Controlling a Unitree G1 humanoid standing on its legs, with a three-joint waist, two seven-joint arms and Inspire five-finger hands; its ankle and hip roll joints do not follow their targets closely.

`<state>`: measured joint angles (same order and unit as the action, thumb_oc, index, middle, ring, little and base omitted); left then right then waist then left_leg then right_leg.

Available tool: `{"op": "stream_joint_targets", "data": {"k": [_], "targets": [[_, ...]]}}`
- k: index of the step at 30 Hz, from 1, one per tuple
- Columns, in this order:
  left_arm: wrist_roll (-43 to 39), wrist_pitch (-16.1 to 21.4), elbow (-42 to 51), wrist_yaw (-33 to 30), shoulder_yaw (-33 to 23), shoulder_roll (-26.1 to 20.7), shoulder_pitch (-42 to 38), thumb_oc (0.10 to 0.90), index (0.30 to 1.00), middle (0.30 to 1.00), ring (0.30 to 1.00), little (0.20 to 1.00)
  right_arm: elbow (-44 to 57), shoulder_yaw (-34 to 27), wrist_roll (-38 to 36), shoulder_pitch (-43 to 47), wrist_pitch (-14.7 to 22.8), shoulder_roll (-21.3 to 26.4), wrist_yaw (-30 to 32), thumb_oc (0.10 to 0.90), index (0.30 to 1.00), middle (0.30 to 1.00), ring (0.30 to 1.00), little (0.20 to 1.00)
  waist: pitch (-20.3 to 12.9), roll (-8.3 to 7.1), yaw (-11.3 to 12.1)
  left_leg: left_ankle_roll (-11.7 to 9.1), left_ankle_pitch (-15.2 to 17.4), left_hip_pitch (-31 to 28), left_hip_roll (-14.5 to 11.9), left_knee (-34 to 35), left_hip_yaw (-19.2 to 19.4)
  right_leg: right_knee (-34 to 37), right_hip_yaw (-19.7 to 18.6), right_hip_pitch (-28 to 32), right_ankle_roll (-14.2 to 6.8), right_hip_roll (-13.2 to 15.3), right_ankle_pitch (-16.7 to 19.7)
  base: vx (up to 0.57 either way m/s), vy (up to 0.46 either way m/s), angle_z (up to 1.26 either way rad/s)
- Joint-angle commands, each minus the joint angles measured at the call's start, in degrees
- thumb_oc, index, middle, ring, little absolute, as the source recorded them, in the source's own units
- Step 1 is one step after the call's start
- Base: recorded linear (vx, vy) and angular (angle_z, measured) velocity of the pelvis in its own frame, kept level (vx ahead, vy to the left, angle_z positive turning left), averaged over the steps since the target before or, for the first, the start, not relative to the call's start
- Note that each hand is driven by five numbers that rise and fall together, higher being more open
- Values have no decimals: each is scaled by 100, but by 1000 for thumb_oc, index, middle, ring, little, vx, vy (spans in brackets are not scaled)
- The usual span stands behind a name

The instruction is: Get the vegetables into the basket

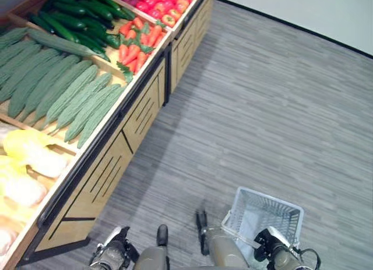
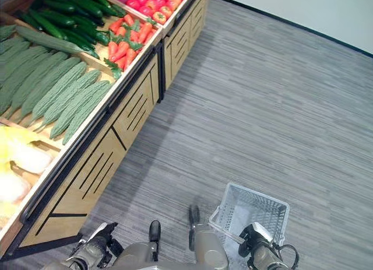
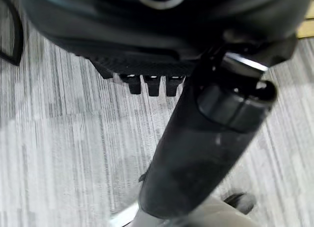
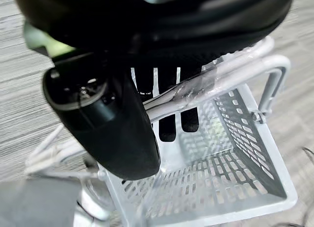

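Vegetables fill the wooden stand [image 1: 131, 127] along the left of the frame: pale bumpy gourds [image 1: 58, 92] at mid-left, dark cucumbers [image 1: 76, 19] and carrots [image 1: 135, 42] above them, red peppers [image 1: 160, 2] at the top. At the lower right, the right hand [image 4: 167, 97] has its fingers curled round the handle [image 4: 230, 70] of the white basket [image 1: 268, 214], which has nothing in it. At the bottom left the left hand [image 3: 152, 80] hangs over the grey floor [image 1: 274, 95], fingers wide open and holding nothing.
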<state>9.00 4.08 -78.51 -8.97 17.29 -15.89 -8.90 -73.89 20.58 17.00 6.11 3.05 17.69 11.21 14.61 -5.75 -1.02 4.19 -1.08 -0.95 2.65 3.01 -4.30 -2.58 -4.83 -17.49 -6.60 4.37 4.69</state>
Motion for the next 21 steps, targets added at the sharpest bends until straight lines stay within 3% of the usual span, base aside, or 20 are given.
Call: {"op": "stream_joint_targets", "data": {"k": [1, 5, 10, 12, 14, 15, 16, 17, 18, 19, 21], "targets": [[-21, 82, 114, -34, -101, -75, 111, 900, 1000, 1000, 1000, 1000, 145, -6, -96, -6, 128, 272, -21, 400, 300, 300, 300, 300, 87, -7, 8, -170, 568, -178, 24, -550, -207, -283, -33, 148, -98, 7, 764, 220, -189, 101], [-95, 9, -21, -49, -284, -59, 207, 900, 1000, 1000, 1000, 1000, 33, -51, -87, -92, 146, 366, -17, 400, 300, 300, 300, 300, -140, 5, 95, -477, 489, -258, -303, -837, -580, -295, 468, 525, 178, -196, 427, 322, -337, 82], [-168, 2, 46, -68, -254, -56, 165, 900, 1000, 1000, 1000, 1000, 1, -129, -145, -145, 136, 471, -20, 400, 300, 300, 300, 300, -146, 58, 102, -609, 331, -117, -443, -1106, -633, -417, 810, 638, 296, -206, 176, 144, -173, 44], [-184, -19, 80, -66, -223, -47, 101, 900, 1000, 1000, 1000, 1000, -37, -197, -172, -186, 113, 483, -4, 400, 300, 300, 300, 300, -121, 72, 83, -651, 260, 13, -536, -1235, -392, -458, 1024, 709, 339, -134, 74, 66, -87, 59], [-201, -15, 153, -66, -157, -32, 59, 900, 1000, 1000, 1000, 1000, -57, -259, -216, -254, 98, 466, 35, 400, 300, 300, 300, 300, -88, 94, 18, -658, 214, 206, -669, -1338, 163, -468, 1235, 796, 334, -8, 24, 25, -19, 99], [-203, -19, 174, -95, -142, -44, -6, 900, 1000, 1000, 1000, 1000, -84, -374, -251, -351, 77, 472, 74, 400, 300, 300, 300, 300, -81, 155, -106, -659, 154, 289, -979, -1078, 1041, -402, 1505, 871, 295, 155, 11, 3, 22, 104], [-203, -19, 175, -95, -142, -44, -5, 900, 1000, 1000, 1000, 1000, -84, -373, -251, -352, 77, 471, 75, 400, 300, 300, 300, 300, -88, 154, -105, -660, 145, 288, -977, -1064, 1044, -398, 1503, 866, 294, 156, 13, 3, 73, 150], [-152, -29, 225, -118, -66, -38, -76, 900, 1000, 1000, 1000, 1000, -106, -453, -277, -410, 36, 465, 111, 400, 300, 300, 300, 300, -107, 222, -183, -757, 12, 362, -1175, -720, 1640, -299, 1727, 906, 194, 305, 42, 1, 55, 159], [-152, -29, 225, -118, -66, -38, -76, 900, 1000, 1000, 1000, 1000, -106, -452, -277, -410, 36, 465, 111, 400, 300, 300, 300, 300, -108, 222, -183, -757, 10, 362, -1174, -717, 1640, -299, 1727, 906, 194, 305, 43, 15, 169, 145], [-91, -30, 289, -123, 18, -26, -131, 900, 1000, 1000, 1000, 1000, -120, -515, -282, -461, 6, 478, 131, 400, 300, 300, 300, 300, -127, 346, -223, -864, -339, 549, -1352, -396, 2087, -245, 1965, 980, 99, 466, 66, 39, 173, 66], [-81, -37, 321, -142, 51, -26, -151, 900, 1000, 1000, 1000, 1000, -97, -549, -283, -502, -9, 488, 132, 400, 300, 300, 300, 300, -142, 440, -242, -978, -518, 619, -1462, -194, 2157, -264, 2057, 1091, -3, 568, -32, 95, 189, 60]]}}
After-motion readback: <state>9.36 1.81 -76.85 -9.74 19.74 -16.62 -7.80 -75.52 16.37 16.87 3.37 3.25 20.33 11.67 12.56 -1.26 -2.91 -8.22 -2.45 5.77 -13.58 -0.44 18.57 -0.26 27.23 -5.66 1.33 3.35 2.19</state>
